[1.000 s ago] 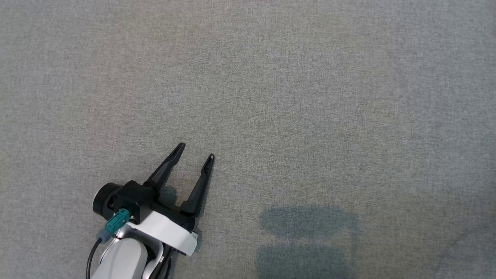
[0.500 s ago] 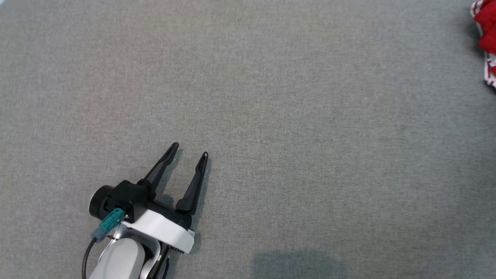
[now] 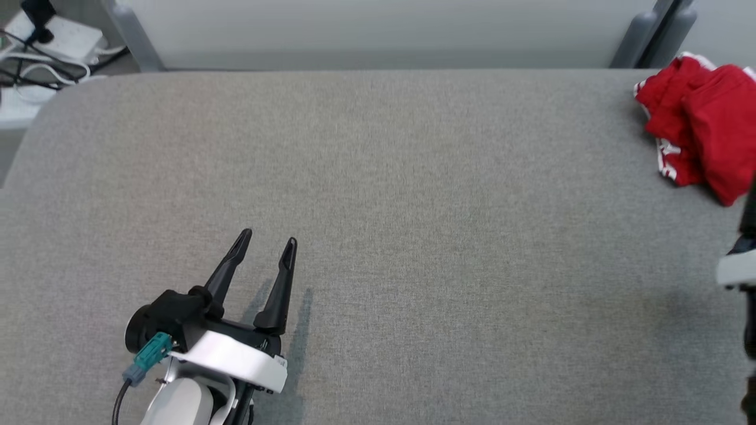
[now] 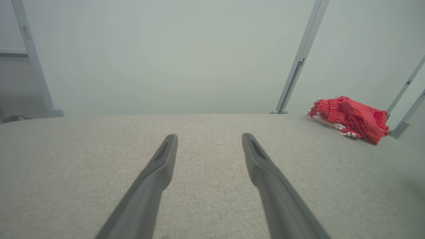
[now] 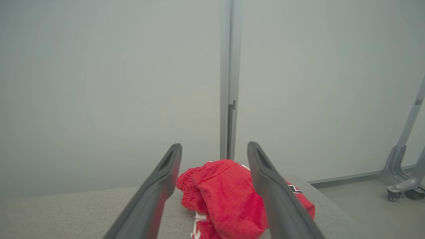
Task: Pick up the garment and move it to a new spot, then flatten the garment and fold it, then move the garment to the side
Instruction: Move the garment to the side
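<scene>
Red garment lies bunched at the far right corner of the grey tabletop.
My right fingers hang spread just before it, holding nothing. My left fingers, spread too, sit well apart. My head camera has tipped up, so more garment shows than before.

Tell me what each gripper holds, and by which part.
Nothing. The left gripper stands open over the table; the right gripper is open too, the garment lying loose beyond its fingers.
</scene>
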